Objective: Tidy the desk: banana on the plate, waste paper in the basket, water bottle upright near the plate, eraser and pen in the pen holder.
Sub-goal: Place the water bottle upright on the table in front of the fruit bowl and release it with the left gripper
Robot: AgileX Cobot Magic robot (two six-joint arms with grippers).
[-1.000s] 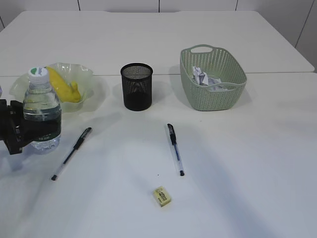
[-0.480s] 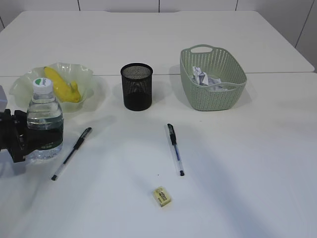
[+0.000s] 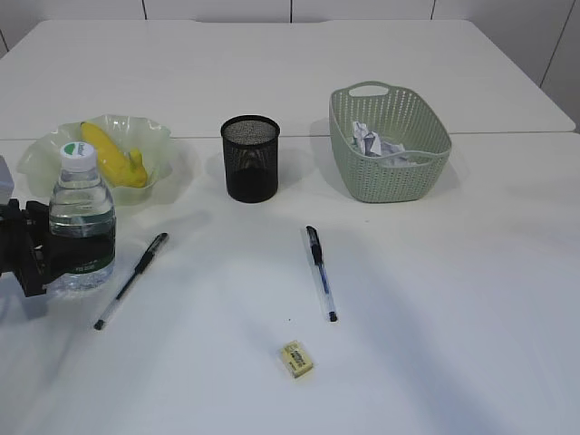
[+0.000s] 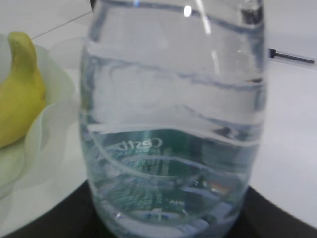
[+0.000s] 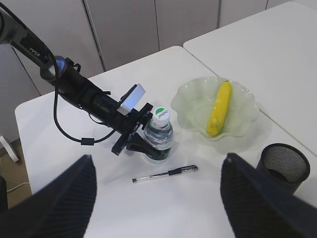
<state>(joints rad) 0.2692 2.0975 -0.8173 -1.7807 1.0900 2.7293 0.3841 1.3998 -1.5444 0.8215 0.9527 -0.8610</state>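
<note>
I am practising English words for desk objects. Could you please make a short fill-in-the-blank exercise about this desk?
1. The banana lies on the ____.
2. The crumpled paper sits inside the green ____.
3. The left gripper is closed around the water ____.
4. The number of pens lying on the table is ____.

Missing words: plate; basket; bottle; two

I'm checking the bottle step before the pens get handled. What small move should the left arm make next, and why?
Probably open the left gripper and back away. The water bottle already stands upright on the table, cap up, just in front of the plate holding the banana, with the jaws closed around its lower body. That placement looks done; two pens and the eraser remain.
</note>
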